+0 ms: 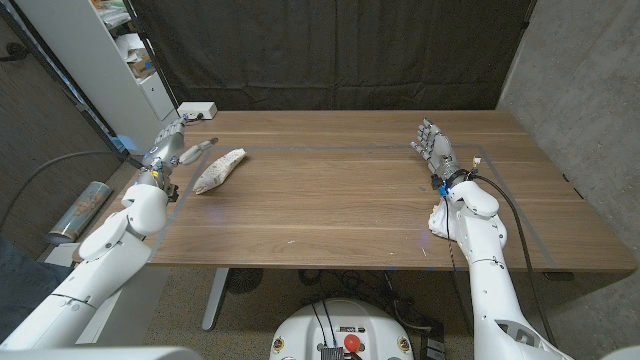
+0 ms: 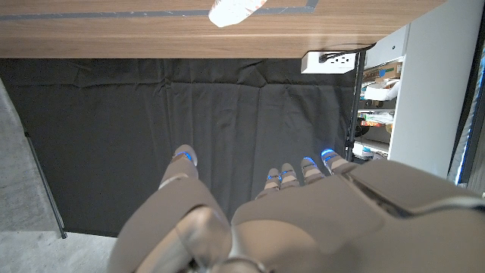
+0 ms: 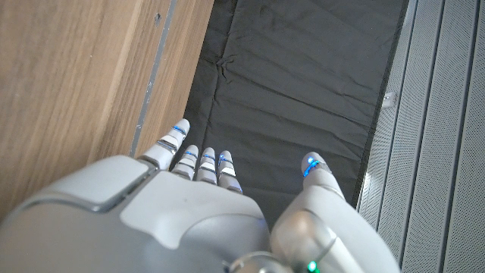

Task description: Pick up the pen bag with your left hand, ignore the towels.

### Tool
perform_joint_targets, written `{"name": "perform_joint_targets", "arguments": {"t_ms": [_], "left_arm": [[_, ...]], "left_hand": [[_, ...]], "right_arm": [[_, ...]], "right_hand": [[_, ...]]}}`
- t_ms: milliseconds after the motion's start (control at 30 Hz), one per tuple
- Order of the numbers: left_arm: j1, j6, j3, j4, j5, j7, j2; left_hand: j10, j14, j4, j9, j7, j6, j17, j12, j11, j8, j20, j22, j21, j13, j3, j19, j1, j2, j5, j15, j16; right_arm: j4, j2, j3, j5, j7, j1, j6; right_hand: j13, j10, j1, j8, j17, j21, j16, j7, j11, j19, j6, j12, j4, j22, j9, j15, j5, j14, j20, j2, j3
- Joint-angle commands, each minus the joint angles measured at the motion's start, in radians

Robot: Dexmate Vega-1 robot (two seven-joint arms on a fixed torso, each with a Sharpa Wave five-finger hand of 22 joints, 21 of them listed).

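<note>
Nearest us, our two arms come in over the front edge of the wooden table (image 1: 340,215), and neither holds anything. Our right hand (image 1: 433,148) stands out over the right side of the table with its fingers spread and empty, well apart from the task's thing; we judge it can stay where it is. Our left hand (image 1: 170,148) sits at the table's left edge, fingers apart and reaching forward with nothing in them. Just beside it, toward the middle of the table, lies the pen bag (image 1: 219,170), a pale, elongated pouch resting at a slant on the wood, and we see no contact between it and the hand. We judge the reach has not yet closed: the next move calls for swinging the left hand sideways over the bag, lowering it, and closing the fingers round its narrow body. Farther back, a white power strip (image 1: 197,110) sits at the table's far left corner.
</note>
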Motion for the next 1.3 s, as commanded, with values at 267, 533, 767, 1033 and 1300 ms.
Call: {"name": "perform_joint_targets", "arguments": {"t_ms": [267, 533, 767, 1033, 1300], "left_arm": [[-0.037, 0.146, 0.053, -0.015, -0.004, -0.043, 0.035], [-0.064, 0.212, 0.107, -0.025, 0.029, -0.04, 0.055], [-0.079, 0.274, 0.141, -0.042, 0.058, -0.037, 0.071], [-0.088, 0.325, 0.168, -0.06, 0.075, -0.039, 0.085], [-0.119, 0.383, 0.218, -0.06, 0.103, -0.052, 0.1]], "left_hand": [[0.014, 0.019, -0.01, 0.001, 0.009, 0.08, 0.006, 0.018, 0.017, 0.034, 0.019, 0.007, 0.012, 0.005, -0.004, -0.001, 0.057, -0.03, 0.023, 0.017, 0.015], [0.026, 0.03, -0.01, 0.001, 0.01, 0.092, 0.006, 0.021, 0.017, 0.033, 0.031, 0.007, 0.015, 0.005, -0.006, 0.014, 0.069, -0.037, 0.028, 0.017, 0.016], [0.028, 0.037, -0.011, 0.001, 0.007, 0.076, 0.007, 0.02, 0.024, 0.02, 0.068, 0.008, 0.019, 0.006, -0.009, 0.036, 0.087, -0.049, 0.035, 0.021, 0.015], [0.024, 0.039, -0.011, 0.001, 0.007, 0.059, 0.007, 0.017, 0.032, 0.01, 0.083, 0.008, 0.018, 0.006, -0.013, 0.041, 0.099, -0.059, 0.04, 0.032, 0.013], [0.012, 0.037, -0.011, 0.002, 0.007, 0.041, 0.007, 0.012, 0.042, 0.003, 0.088, 0.009, 0.014, 0.007, -0.017, 0.041, 0.111, -0.069, 0.044, 0.043, 0.01]], "right_arm": [[0.011, -0.002, -0.003, -0.008, 0.009, 0.005, -0.009], [0.014, -0.005, 0.006, -0.004, 0.013, 0.002, -0.005], [0.015, -0.007, 0.011, 0.0, 0.016, 0.002, -0.001], [0.021, -0.011, 0.017, 0.008, 0.023, 0.004, 0.005], [0.018, -0.015, 0.023, 0.013, 0.028, 0.0, 0.007]], "right_hand": [[0.004, 0.001, 0.003, 0.004, 0.002, 0.004, 0.004, 0.004, 0.007, 0.005, 0.004, 0.0, 0.0, 0.005, 0.005, -0.003, 0.005, 0.004, 0.005, 0.006, -0.007], [0.004, 0.001, 0.004, 0.004, 0.002, 0.004, 0.003, 0.005, 0.007, 0.004, 0.005, 0.0, -0.001, 0.005, 0.005, -0.002, 0.006, 0.002, 0.006, 0.006, -0.007], [0.004, 0.001, 0.004, 0.004, 0.002, 0.004, 0.003, 0.006, 0.007, 0.004, 0.005, 0.0, -0.001, 0.005, 0.005, -0.001, 0.007, 0.002, 0.006, 0.006, -0.008], [0.004, 0.001, 0.004, 0.004, 0.002, 0.004, 0.003, 0.004, 0.008, 0.003, 0.005, 0.0, -0.001, 0.005, 0.005, -0.001, 0.008, 0.003, 0.008, 0.006, -0.009], [0.004, 0.002, 0.004, 0.004, 0.002, 0.004, 0.003, 0.004, 0.007, 0.003, 0.006, 0.001, -0.002, 0.005, 0.005, -0.001, 0.009, 0.003, 0.008, 0.006, -0.01]]}}
